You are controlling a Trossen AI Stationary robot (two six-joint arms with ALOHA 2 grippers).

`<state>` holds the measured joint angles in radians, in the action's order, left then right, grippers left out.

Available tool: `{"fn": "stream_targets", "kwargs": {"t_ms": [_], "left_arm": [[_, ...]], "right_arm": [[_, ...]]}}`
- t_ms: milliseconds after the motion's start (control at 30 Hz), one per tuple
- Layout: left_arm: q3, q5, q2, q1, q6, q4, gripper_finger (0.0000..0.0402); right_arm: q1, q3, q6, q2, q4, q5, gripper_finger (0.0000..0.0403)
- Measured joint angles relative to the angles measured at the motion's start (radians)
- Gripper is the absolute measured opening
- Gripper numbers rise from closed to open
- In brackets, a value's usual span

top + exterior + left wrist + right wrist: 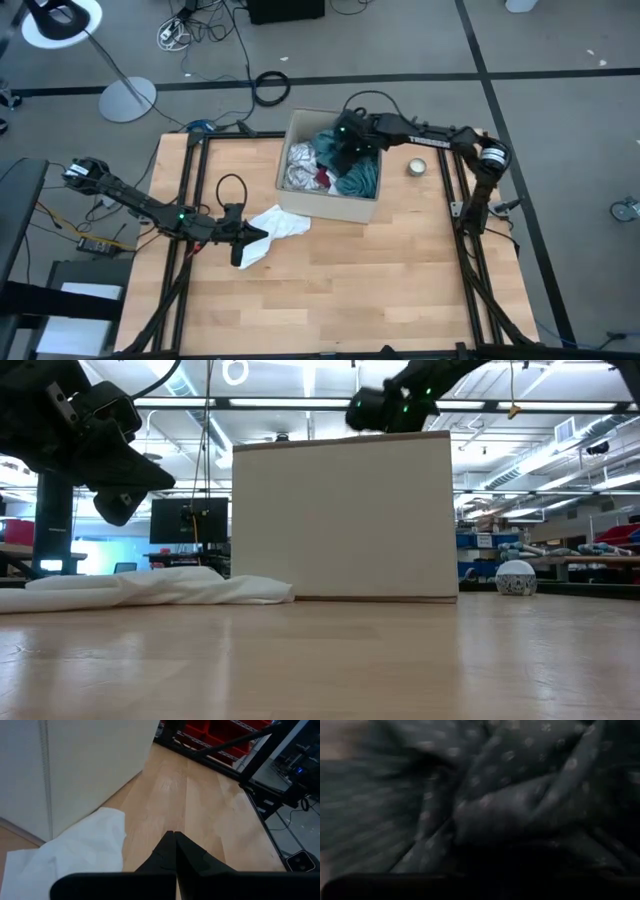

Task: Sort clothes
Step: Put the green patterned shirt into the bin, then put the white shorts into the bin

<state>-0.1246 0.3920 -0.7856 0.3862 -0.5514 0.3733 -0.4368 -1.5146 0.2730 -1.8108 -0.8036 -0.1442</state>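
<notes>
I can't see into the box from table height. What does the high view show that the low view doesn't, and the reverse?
Only the high view shows the clothes piled inside the cardboard box, with the right gripper over them. Only the low view shows the room behind. Both show the box, the white garment beside it, the left gripper and the round tin.

**Layout at this moment**

Left gripper (240,250) hovers over the table (400,280), beside the white cloth (278,226), which lies against the cardboard box (330,207). Right gripper (345,150) reaches down into the box, among the piled clothes (352,172). Round tin (417,167) sits outside the box, under the right arm.
</notes>
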Motion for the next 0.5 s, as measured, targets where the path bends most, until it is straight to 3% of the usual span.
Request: {"fn": "stream_targets", "kwargs": {"t_ms": [267, 500], "left_arm": [[0.000, 0.000, 0.000, 0.000, -0.002, -0.002, 0.0000], [0.000, 0.000, 0.000, 0.000, -0.003, -0.003, 0.0000]], "right_arm": [[0.037, -0.002, 0.010, 0.165, -0.027, 0.037, 0.0146], [0.087, -0.003, 0.009, 0.312, -0.085, 0.037, 0.0168]]}}
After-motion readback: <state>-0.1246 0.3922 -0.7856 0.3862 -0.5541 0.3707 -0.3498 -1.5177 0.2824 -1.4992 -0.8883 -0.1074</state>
